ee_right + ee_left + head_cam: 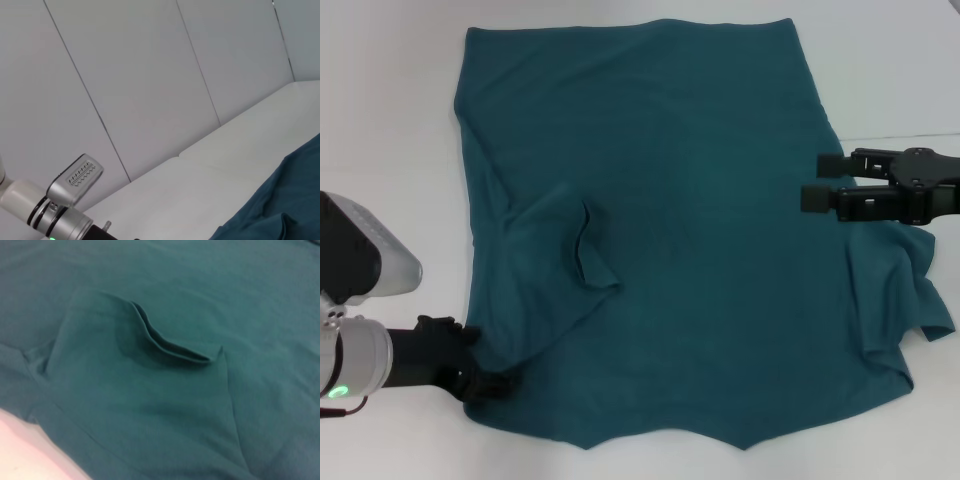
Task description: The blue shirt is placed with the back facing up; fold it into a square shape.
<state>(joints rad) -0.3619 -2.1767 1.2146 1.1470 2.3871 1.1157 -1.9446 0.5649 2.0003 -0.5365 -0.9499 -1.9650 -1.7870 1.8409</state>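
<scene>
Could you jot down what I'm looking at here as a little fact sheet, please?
Item: blue shirt, spread flat, plain side up
Surface: white table
Left sleeve: folded in over the body
Right sleeve: sticking out, rumpled
Left gripper: at the shirt's near left corner, jaws open
Right gripper: over the shirt's right edge, jaws apart
Fold: just begun

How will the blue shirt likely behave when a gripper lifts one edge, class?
The blue shirt will probably sag limply: its left sleeve already lies folded over in soft creases. It looks thin, so likely light. Pushed across the white table, it may bunch rather than slide whole.
</scene>
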